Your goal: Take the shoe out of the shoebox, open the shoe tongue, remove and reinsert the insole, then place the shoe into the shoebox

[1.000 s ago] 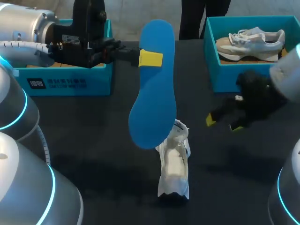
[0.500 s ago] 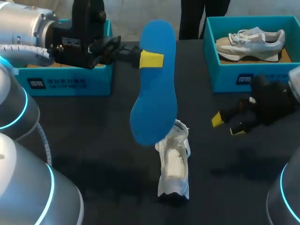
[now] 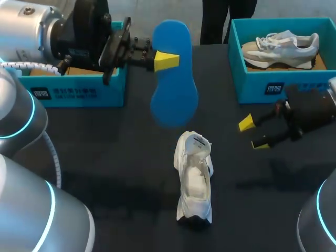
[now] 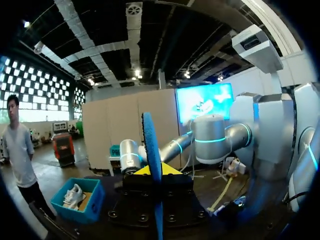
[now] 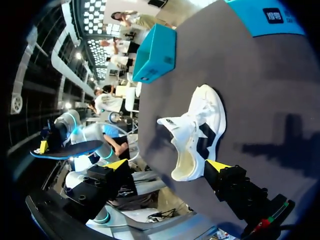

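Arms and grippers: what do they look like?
The left arm and right arm are rounded silver tubes with glowing blue rings at the joints. A ribbed white cable runs along the left arm, whose black wrist block bears a white label. The left gripper and right gripper are black with yellow wedge tips.

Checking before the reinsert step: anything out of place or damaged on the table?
Nothing damaged. Only the blue insole is out of the white shoe, gripped in the left hand above the table, as the task expects. The shoe stands upright, tongue open; the right hand is open and empty.
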Robot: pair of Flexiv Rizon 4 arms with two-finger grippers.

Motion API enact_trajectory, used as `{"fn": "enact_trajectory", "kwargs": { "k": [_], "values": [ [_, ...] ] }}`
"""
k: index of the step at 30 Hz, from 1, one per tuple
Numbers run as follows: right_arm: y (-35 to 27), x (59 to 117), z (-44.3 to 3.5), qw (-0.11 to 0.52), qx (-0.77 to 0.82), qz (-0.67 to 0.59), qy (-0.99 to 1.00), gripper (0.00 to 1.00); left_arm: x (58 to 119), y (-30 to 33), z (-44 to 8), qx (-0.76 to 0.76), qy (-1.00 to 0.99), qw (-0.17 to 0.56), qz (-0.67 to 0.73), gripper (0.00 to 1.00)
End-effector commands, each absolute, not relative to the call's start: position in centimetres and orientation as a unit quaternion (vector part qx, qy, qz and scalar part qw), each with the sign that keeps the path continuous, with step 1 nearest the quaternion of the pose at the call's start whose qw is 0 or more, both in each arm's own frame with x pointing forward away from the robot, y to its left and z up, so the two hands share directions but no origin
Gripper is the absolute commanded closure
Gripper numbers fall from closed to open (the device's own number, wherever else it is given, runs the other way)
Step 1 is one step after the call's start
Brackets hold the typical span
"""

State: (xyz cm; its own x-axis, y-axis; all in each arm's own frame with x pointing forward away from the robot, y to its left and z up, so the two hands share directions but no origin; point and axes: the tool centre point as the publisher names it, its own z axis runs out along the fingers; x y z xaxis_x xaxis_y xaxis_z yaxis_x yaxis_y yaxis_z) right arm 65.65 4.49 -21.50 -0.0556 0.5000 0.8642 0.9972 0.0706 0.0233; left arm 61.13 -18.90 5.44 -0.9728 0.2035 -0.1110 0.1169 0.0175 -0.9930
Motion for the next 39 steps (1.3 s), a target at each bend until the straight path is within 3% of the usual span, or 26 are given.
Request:
{"fn": "enact_trajectory", "kwargs": {
  "k": [1,12,27,39],
  "values": [
    [4.8,65.7,-21.5,0.363,-0.591,-0.352,-0.628,0.0,60.3,-18.7,5.5,-0.162,-0.696,-0.046,0.698,1.0],
    [5.4,66.0,-20.6,0.407,-0.586,-0.373,-0.593,0.0,59.8,-17.9,4.5,-0.301,-0.669,-0.223,0.642,1.0],
    [5.5,66.1,-20.3,0.419,-0.582,-0.38,-0.584,0.0,59.8,-17.9,4.5,-0.301,-0.669,-0.223,0.642,1.0],
    [6.2,66.7,-19.6,0.437,-0.582,-0.395,-0.56,0.0,63.2,-17.5,1.5,-0.434,-0.553,-0.416,0.576,1.0]
  ]
}}
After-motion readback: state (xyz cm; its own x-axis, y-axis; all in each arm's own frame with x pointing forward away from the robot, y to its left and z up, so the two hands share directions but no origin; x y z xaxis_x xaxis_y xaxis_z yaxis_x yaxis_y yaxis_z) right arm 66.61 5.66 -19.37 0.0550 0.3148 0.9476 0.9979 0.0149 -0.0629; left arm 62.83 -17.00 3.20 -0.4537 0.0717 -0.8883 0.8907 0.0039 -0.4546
